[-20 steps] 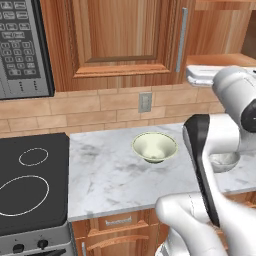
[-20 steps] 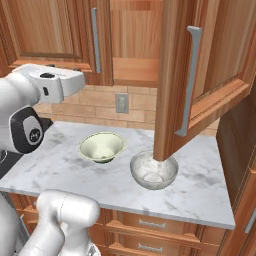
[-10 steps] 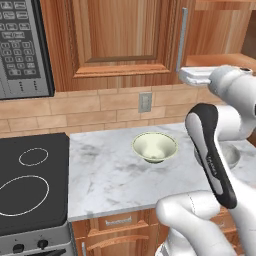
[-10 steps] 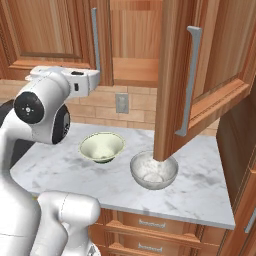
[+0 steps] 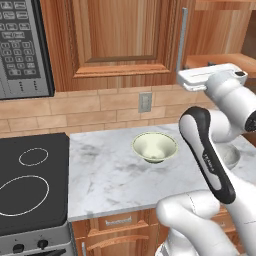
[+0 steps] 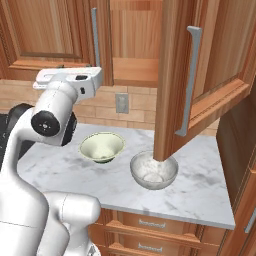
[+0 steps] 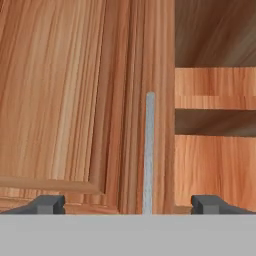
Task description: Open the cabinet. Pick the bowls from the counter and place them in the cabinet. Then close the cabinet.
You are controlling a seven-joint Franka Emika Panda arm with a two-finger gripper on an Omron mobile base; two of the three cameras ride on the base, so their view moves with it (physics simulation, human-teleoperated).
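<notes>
While I held the gripper (image 7: pixel 128 204) level before the cabinet (image 6: pixel 45 45), its fingers (image 7: pixel 48 204) stood spread wide and empty, straddling the left door's silver bar handle (image 7: pixel 149 150), which lay straight ahead and centred between them. That handle ran vertically along the door's right edge (its long axis upright, crossing the finger line). Beside it the right door (image 6: pixel 200 75) hung open; both bowls (image 6: pixel 102 146) sat on the counter (image 6: pixel 200 195) below.

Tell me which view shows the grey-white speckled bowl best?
The right base view: the grey-white speckled bowl sits whole on the counter, under the open cabinet door. In the left base view the arm hides most of it.
</notes>
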